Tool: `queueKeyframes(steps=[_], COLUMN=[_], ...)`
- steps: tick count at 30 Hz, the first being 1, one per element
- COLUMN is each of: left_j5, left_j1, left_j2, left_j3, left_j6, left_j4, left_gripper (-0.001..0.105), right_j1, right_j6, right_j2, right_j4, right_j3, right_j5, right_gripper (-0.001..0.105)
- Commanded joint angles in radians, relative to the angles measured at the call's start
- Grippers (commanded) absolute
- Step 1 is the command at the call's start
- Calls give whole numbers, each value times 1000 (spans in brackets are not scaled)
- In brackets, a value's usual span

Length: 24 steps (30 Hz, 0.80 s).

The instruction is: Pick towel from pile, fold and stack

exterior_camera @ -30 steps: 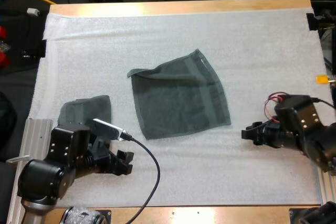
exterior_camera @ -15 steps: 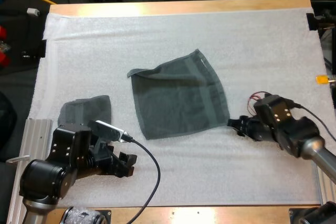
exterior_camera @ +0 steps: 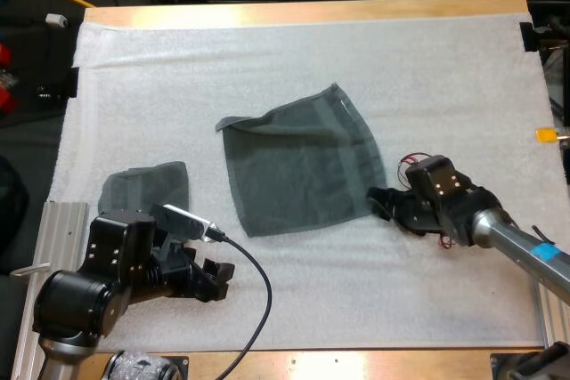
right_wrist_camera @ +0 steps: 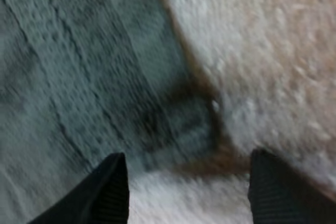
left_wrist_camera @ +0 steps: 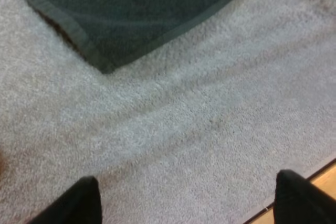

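- So, in the high view the spread towel [exterior_camera: 303,162] lay unfolded, its corner just before the right gripper [exterior_camera: 378,202]; a smaller towel [exterior_camera: 147,189] lay beyond the left gripper [exterior_camera: 212,275].
- In the left wrist view, the jaws stood apart above the bare mat [left_wrist_camera: 210,129].
- In the right wrist view, the jaws stood open at that corner; folding, I judge, was not yet begun.

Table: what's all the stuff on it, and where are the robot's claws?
spread towel: one, dark grey-green, flat in the mat's middle, far left corner flipped over.
small towel: one, dark grey-green, compact, near the mat's left edge in the high view.
mat: one, white, covering the table.
table: one, wooden, its edge showing at the far side.
left claw: one, black, open, over bare mat.
right claw: one, black, open, at the spread towel's near right corner.
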Motion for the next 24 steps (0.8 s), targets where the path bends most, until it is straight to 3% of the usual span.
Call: queueKeyframes(steps=[1, 6, 10, 19, 24], left_j5=[16, 19, 19, 19, 19], left_j1=[2, 2, 2, 2, 2], left_j2=[-3, -3, -3, -3, -3], left_j3=[-3, -3, -3, -3, -3], left_j6=[-9, -9, -9, -6, -6], left_j4=[-4, 3, 6, 11, 11], left_gripper=[66, 66, 66, 66, 66], right_j1=[-3, -3, -3, -3, 1], right_j6=[29, 85, 135, 132, 102], right_j2=[6, 30, 32, 32, 12], right_j4=[-28, -75, -87, -86, -56], right_j3=[-3, -3, -3, -3, -3], right_j5=[-13, -13, -9, -8, -8], right_gripper=[51, 48, 34, 2, 0])
